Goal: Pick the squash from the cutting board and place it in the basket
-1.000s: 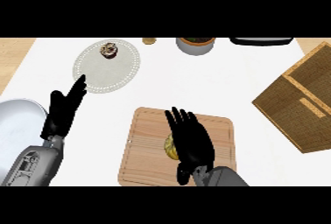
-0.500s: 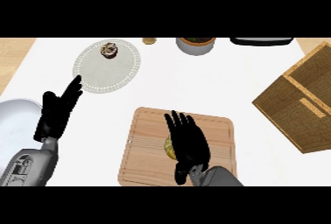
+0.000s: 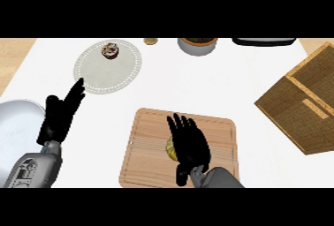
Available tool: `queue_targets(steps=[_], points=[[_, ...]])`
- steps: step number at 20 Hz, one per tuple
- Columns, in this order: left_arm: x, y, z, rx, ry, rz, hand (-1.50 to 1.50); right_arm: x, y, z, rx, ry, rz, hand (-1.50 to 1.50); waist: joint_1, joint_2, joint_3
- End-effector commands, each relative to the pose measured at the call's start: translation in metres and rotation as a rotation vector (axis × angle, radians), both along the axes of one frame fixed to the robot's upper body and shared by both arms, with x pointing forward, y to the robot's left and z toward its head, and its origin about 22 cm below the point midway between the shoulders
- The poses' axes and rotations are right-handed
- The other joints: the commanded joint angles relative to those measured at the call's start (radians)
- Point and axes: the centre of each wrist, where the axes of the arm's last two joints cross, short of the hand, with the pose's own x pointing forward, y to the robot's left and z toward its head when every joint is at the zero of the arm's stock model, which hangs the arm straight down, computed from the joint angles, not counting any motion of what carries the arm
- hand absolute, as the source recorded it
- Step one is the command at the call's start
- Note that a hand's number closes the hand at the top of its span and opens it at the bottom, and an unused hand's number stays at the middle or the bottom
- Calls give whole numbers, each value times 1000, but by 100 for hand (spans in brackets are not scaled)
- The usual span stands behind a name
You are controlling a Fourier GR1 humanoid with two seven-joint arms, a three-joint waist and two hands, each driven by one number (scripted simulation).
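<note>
white bench [image 3: 195, 88] across most of the frame, wood showing at the upper left and upper right corners. wooden cutting board [image 3: 146, 145] at lower centre, lying flat. yellowish squash [image 3: 171, 149] on the board near its middle, mostly hidden under the right robot hand [image 3: 190, 145], only the left edge peeking out. right robot hand spread flat over the squash, fingers straight and pointing toward the top of the frame, nothing curled round the squash; whether the palm touches it cannot be told. left robot hand [image 3: 60, 115] at the left of the frame, open, fingers straight and pointing up toward the plate, holding nothing, set against a pale grey rounded shape [image 3: 16, 128] at the left edge. wicker basket [image 3: 306, 103] at the right edge, tilted, partly cut off by the frame, well apart from the board. round white plate [image 3: 108, 66] at upper left with a small dark item [image 3: 109, 49] near its top. grey pot [image 3: 198, 45] at upper centre, small tan object [image 3: 150, 41] just to its left, dark flat thing [image 3: 263, 42] at upper right, cut by the top.
</note>
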Motion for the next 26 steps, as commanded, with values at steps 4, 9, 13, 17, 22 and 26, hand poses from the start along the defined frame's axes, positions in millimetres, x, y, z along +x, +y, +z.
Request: queue_targets(steps=[4, 9, 13, 17, 22, 26], points=[[2, 15, 6, 7, -4, -8, 0, 7, -7, -30, 0, -7, -10, -150, 0, 0, 0], [6, 1, -11, -2, -4, 13, 0, -7, 1, -20, -98, -44, 99, 150, -3, 0, 0], [-6, -2, 8, 17, -8, -4, 0, -6, 12, -40, -124, -95, 147, 150, 5, 0, 0], [18, -2, 9, -9, 6, 5, 0, 18, -7, -44, -174, -146, 176, 150, -1, 1, 0], [-8, 8, 6, -2, -4, 13, 0, -41, -79, -52, -192, -121, 418, 150, -8, -5, 0], [6, 16, 20, 11, -8, 17, 0, -70, -109, -36, -205, -200, 495, 150, -14, -4, 0]])
